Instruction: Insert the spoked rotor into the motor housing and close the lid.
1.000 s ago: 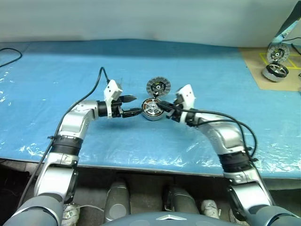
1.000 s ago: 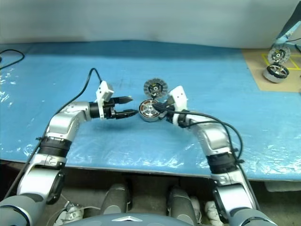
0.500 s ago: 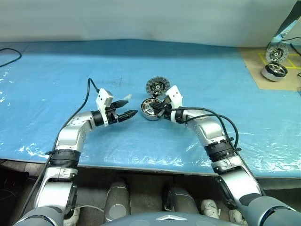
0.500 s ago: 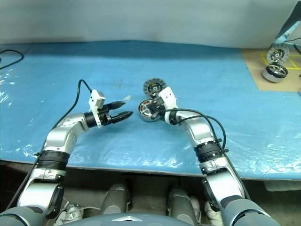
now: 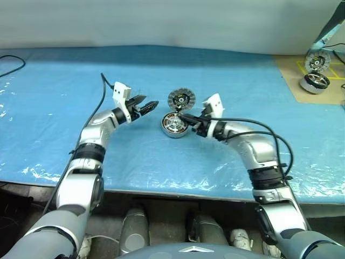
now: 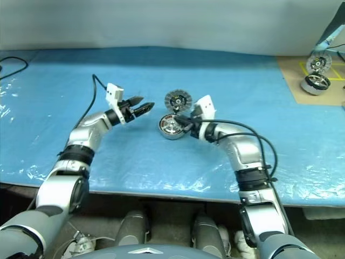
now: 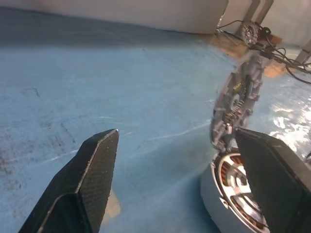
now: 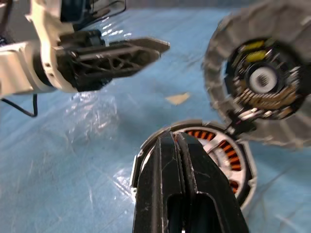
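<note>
Black fingers of the right hand (image 6: 180, 120) are pinched fully together, gripping nothing visible, their tips at the rim of the low round motor housing with copper windings (image 5: 174, 124), seemingly steadying it on the blue plastic-covered tabletop (image 5: 242, 86). Hinged at the housing's far edge, the ribbed grey metal lid (image 5: 181, 99) stands tilted up, keeping the housing uncovered. The left hand (image 5: 146, 106), wide open and empty, hovers beside the housing. Compared with half a second ago, it has advanced closer toward the lid, while the right hand has barely moved.

Left hand (image 5: 149, 106) spread wide, right hand (image 5: 180, 115) pinched closed, both inward-pointing.
</note>
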